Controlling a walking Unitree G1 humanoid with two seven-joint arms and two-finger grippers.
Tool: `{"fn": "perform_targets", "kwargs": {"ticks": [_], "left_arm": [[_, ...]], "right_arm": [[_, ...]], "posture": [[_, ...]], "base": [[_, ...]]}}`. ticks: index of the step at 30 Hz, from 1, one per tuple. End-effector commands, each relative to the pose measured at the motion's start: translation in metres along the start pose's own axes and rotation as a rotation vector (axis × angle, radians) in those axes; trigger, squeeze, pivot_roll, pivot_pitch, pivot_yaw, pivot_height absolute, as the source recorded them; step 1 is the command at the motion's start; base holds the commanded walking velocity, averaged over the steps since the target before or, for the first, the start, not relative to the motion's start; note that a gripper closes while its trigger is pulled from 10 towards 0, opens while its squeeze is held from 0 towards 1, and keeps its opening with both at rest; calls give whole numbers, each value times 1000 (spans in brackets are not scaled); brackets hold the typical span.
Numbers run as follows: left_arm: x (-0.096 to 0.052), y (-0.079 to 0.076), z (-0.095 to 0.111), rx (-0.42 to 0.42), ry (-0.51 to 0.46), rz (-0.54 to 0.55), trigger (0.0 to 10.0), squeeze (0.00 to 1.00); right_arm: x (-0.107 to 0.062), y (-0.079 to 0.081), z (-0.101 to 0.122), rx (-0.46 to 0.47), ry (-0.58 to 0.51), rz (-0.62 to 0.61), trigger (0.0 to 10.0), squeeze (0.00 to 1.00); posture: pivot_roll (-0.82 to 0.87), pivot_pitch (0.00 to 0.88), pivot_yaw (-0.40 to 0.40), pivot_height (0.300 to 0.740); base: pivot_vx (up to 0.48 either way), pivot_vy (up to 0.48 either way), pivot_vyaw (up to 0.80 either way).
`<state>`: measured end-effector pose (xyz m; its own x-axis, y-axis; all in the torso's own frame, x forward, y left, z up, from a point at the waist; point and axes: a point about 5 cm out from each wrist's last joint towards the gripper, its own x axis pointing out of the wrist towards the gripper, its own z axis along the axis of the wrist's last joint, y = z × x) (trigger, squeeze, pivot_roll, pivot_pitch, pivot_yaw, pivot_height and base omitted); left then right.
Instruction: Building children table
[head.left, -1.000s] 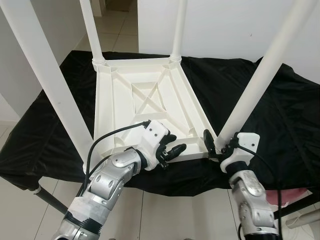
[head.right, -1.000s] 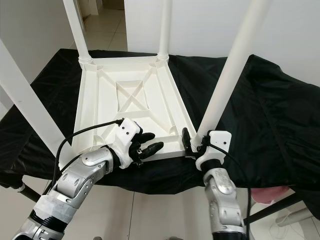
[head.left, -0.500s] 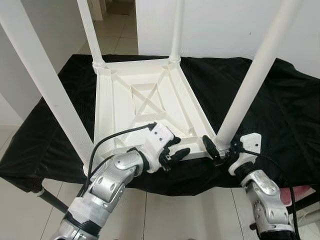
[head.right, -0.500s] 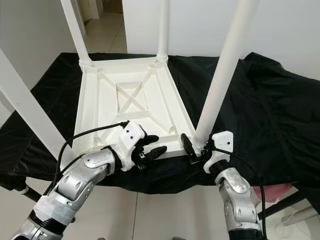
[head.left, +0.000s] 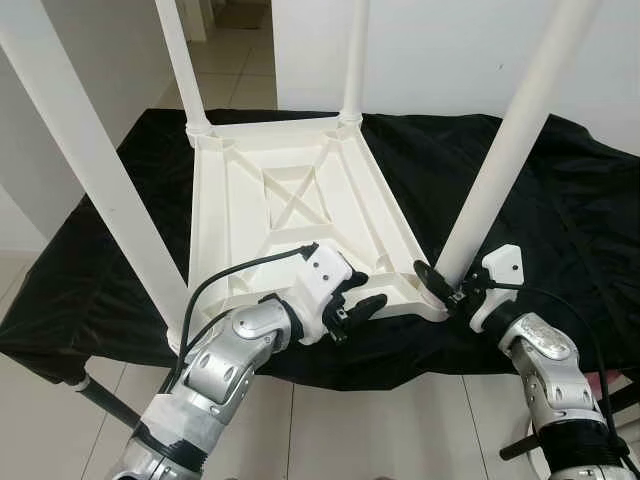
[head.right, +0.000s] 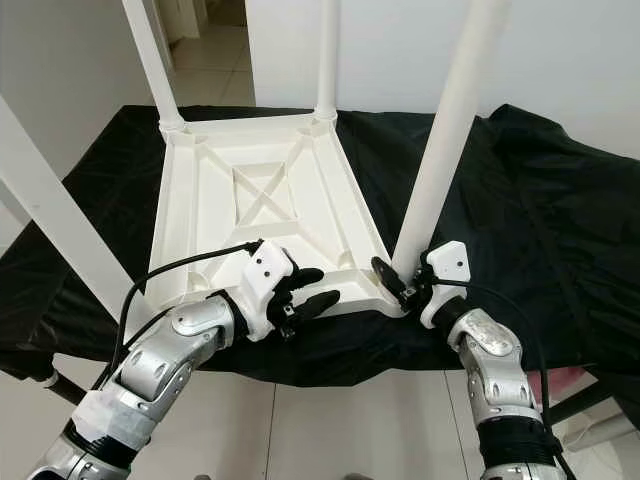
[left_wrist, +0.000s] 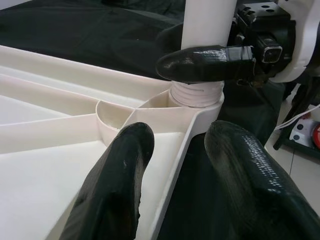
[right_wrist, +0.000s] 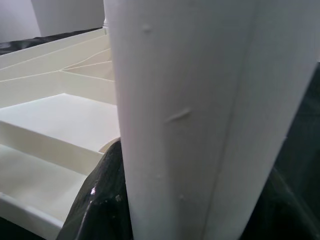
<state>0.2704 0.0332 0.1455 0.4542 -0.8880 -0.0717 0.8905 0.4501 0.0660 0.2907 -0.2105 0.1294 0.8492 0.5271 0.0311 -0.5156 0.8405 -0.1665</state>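
Observation:
A white children's table (head.left: 290, 200) lies upside down on a black-draped surface, with its legs pointing up. My left gripper (head.left: 360, 293) is at the table's near edge. It is open, and its fingers (left_wrist: 117, 180) straddle the rim without clamping it. My right gripper (head.left: 448, 283) is shut around the base of the near right leg (head.left: 510, 150), just above the threaded socket (left_wrist: 197, 92) at the table's corner. The right wrist view shows that leg (right_wrist: 190, 115) close up between the gripper's black fingers (right_wrist: 100, 200).
The other three legs stand at the near left (head.left: 90, 170), far left (head.left: 180, 70) and far right (head.left: 355, 60) corners. The black cloth (head.left: 560, 200) spreads wide to the right. Tiled floor (head.left: 350, 430) lies below the near edge, and a white wall is behind.
My right forearm has swung out to the right while its gripper stayed at the leg's base. The left gripper has shifted slightly along the near rim. The camera has moved a little.

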Motion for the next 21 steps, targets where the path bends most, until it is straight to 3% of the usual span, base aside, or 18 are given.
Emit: {"fn": "perform_targets", "kwargs": {"ticks": [1,5,6,7,8,9,16,21], "left_arm": [[0,-3,-5,6,20,-28,10000,0],[-3,-5,-6,5,18,-36,10000,0],[-4,-5,-5,6,17,-34,10000,0],[-4,-5,-5,6,17,-34,10000,0],[-4,-5,-6,8,18,-28,10000,0],[-5,-4,-6,14,20,-22,10000,0],[-4,2,-4,26,25,-2,10000,0],[0,8,-6,28,48,20,10000,0]], "right_arm": [[4,4,-2,-23,17,51,0,0],[4,1,-7,-16,35,59,0,0],[4,1,-8,0,35,50,5725,0],[4,1,-8,0,35,50,5725,0],[4,1,-9,21,27,31,9216,0],[6,2,-6,50,8,1,10000,0],[7,7,-1,76,-19,-79,10000,0],[8,10,-9,46,51,-188,10000,0]], "posture": [[-70,0,-3,740],[-48,0,-23,740],[-44,0,-24,740],[-44,0,-24,740],[-42,0,-21,740],[-41,0,-17,740],[-47,0,-2,740],[-57,0,5,740]], "base": [[0,0,0],[0,0,0],[0,0,0],[0,0,0],[0,0,0],[0,0,0],[0,0,0],[0,0,0]]}}
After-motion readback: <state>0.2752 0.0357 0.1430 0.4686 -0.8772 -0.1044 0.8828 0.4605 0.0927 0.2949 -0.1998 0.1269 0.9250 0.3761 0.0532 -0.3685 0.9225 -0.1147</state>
